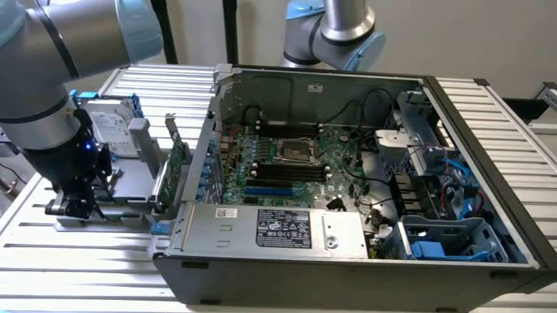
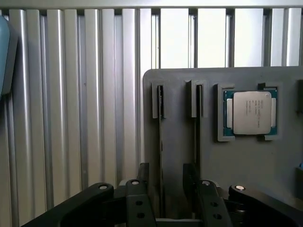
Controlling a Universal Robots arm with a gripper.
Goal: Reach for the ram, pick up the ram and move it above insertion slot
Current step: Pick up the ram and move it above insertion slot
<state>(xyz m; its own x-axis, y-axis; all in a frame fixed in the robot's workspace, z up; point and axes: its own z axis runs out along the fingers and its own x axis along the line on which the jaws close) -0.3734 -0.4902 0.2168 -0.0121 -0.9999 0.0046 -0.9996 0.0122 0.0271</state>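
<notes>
Gripper [image 2: 166,168] astride ram [image 2: 161,142]; CPU [image 2: 250,112] beside, same tray [image 2: 180,80].

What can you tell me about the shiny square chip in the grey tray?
The chip is a square with a silver metal lid, set on a green board that shows along its edges. It lies flat in a square recess of the grey tray, beside two narrow slots. Only the tray touches it; the gripper is apart from it.

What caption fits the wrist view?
Open jaws straddle the ram standing in a gray tray that also holds a processor.
</notes>
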